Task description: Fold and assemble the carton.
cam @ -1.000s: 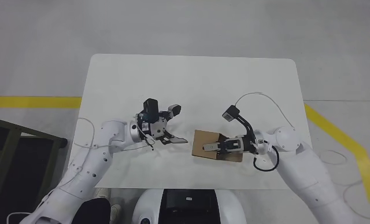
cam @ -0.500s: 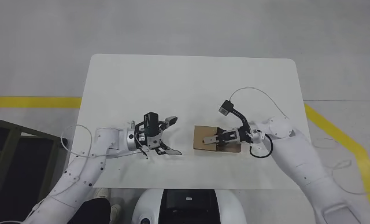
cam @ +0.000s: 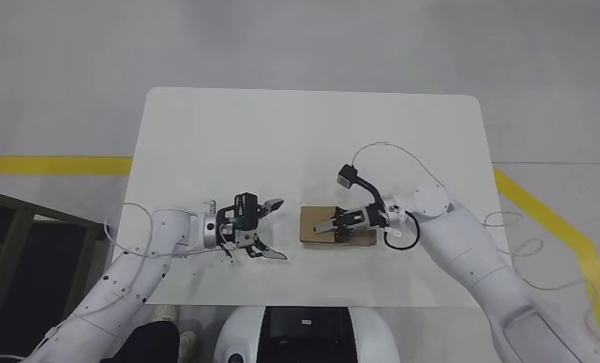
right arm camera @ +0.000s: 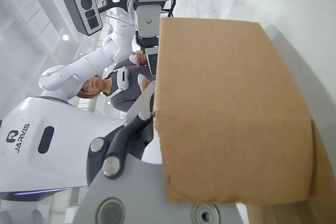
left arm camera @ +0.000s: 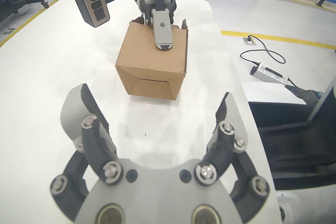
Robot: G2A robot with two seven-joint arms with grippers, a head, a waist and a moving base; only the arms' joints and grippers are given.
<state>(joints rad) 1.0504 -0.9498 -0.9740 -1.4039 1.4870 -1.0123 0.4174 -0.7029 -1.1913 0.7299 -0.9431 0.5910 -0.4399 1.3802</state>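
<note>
Carton is held up above the white table near its front edge, its long axis running between the two arms. Right gripper (cam: 326, 228) is clamping the carton's top wall from the far end. Left gripper (left arm camera: 155, 93) is facing the near end, not touching it, with fingers (left arm camera: 89, 109) spread wide and holding nothing.

Free strip of bench (cam: 290, 220) between left gripper (cam: 278, 230) and carton (cam: 309, 236); fingers (left arm camera: 86, 104) spread wide, facing the carton's closed end with room to pass either side of it. Top of carton taken up by right gripper (cam: 330, 227), one finger lying flat along it. Arm and camera (cam: 349, 173) barring the side behind. Broad bare bench beyond the carton toward the far edge; tighter along the near edge.
</note>
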